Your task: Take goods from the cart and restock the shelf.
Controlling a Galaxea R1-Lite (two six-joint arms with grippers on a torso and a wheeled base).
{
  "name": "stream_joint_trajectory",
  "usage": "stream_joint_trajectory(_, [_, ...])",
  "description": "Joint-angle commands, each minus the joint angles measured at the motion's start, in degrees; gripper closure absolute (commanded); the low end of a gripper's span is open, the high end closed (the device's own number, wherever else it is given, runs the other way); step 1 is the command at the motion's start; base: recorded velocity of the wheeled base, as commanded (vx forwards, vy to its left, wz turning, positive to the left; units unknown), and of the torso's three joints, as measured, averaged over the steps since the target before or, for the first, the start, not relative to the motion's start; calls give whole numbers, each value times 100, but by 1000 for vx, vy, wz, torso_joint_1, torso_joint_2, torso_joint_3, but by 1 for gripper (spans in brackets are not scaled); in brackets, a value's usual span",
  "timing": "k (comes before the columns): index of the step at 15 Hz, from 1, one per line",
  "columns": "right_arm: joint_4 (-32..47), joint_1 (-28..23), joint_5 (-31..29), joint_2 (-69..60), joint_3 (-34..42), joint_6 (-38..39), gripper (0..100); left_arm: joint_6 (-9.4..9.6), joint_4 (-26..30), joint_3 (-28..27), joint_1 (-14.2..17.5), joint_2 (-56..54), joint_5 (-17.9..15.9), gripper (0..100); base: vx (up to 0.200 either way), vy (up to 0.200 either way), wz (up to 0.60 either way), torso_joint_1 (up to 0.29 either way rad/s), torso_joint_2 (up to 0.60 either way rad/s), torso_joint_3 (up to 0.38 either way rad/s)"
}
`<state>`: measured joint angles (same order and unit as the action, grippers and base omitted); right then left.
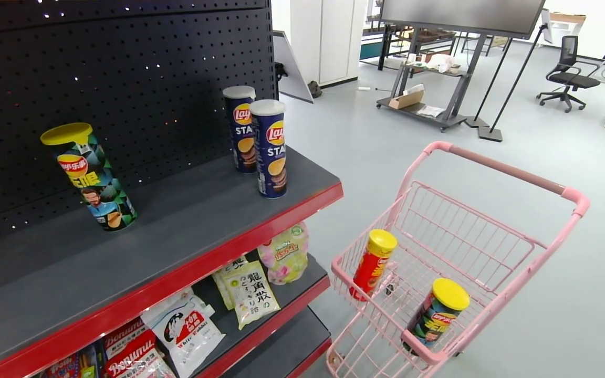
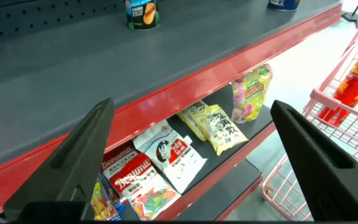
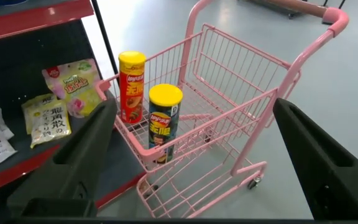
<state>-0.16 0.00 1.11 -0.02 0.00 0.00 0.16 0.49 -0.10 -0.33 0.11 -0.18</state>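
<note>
Left gripper point(image 2: 191, 106): jaws wide apart, holding nothing, facing the shelf point(image 2: 166, 56) edge. Right gripper point(image 3: 194, 102): jaws wide apart, holding nothing, facing the cart point(image 3: 333, 15). In the head view, the cart stands at 4 o'clock from the shelf; it holds a red can point(image 1: 373, 262) and, at 4 o'clock from it, a dark can point(image 1: 436, 314).

Your left gripper point(image 2: 191, 106) hangs with its two dark fingers point(image 2: 79, 155) spread wide apart, empty. Your right gripper point(image 3: 194, 102) matches it: both dark fingers point(image 3: 319, 155) are splayed just as wide, empty too. Each finger tapers forward to a blunt tip, and both grippers are angled forward and down
</note>
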Motion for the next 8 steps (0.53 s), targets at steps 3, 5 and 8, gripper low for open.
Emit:
stream_joint_trajectory(3, [-2, 0, 3, 2, 0, 0, 0, 2, -5, 1, 7, -2, 1, 0, 0, 0, 0, -144, 333, 204])
stream_joint_trajectory(5, [-2, 0, 3, 2, 0, 0, 0, 2, -5, 1, -2, -2, 1, 0, 0, 0, 0, -146, 364, 210])
stream_joint_trajectory(8, [-2, 0, -5, 2, 0, 0, 0, 2, 4, 1, -2, -2, 1, 0, 0, 0, 0, -141, 367, 219])
